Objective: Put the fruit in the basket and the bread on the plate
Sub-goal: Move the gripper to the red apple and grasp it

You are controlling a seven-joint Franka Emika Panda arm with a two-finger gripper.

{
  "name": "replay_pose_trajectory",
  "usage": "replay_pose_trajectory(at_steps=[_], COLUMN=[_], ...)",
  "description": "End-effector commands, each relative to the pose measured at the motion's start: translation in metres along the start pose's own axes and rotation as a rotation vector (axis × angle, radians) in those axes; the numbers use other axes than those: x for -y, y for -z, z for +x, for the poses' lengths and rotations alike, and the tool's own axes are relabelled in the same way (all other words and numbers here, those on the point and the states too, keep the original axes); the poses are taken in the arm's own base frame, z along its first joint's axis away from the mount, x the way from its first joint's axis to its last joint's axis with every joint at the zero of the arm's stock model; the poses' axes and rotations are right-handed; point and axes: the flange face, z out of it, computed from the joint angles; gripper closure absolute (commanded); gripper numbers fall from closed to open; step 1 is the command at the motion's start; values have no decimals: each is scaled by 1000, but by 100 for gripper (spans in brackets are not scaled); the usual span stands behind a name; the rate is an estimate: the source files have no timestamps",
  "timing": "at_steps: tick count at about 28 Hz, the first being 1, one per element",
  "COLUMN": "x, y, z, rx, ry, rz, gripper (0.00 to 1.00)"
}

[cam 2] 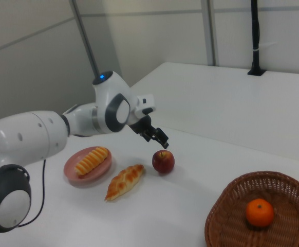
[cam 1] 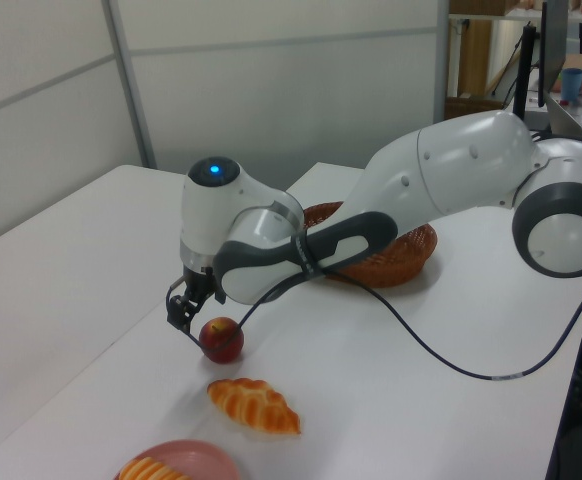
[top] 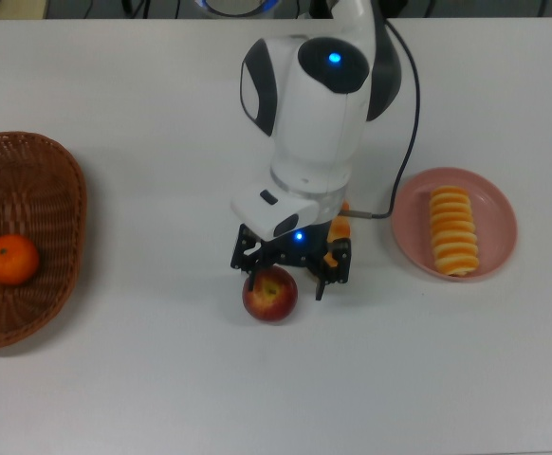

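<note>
My gripper [top: 285, 270] is open and hangs just over the red-yellow apple [top: 269, 295], holding nothing. In the right view the gripper [cam 2: 157, 137] sits slightly above and behind the apple [cam 2: 163, 161]. The orange mandarin [top: 10, 259] lies in the wicker basket [top: 53, 190] at the top view's left. The pale ridged roll [top: 453, 230] rests on the pink plate [top: 407, 227]. The braided pastry [cam 2: 125, 181] lies on the table between apple and plate. In the top view the arm covers most of it.
The white arm reaches in from the top view's upper edge, and its black cable [top: 404, 142] loops toward the plate. In the left view the arm hides part of the basket [cam 1: 391, 262]. White table surface surrounds everything.
</note>
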Motion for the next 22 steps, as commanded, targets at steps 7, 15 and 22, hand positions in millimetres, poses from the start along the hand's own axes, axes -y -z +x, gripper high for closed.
replay_pose_trajectory(at_steps=[7,15,22], x=[-7,-10,-13], y=[-29,-54,-66], z=[-8,-32,-43], rx=[-1,53,74], ry=[45,118,148], rz=[-16,-76,-106], gripper=[0,0,10])
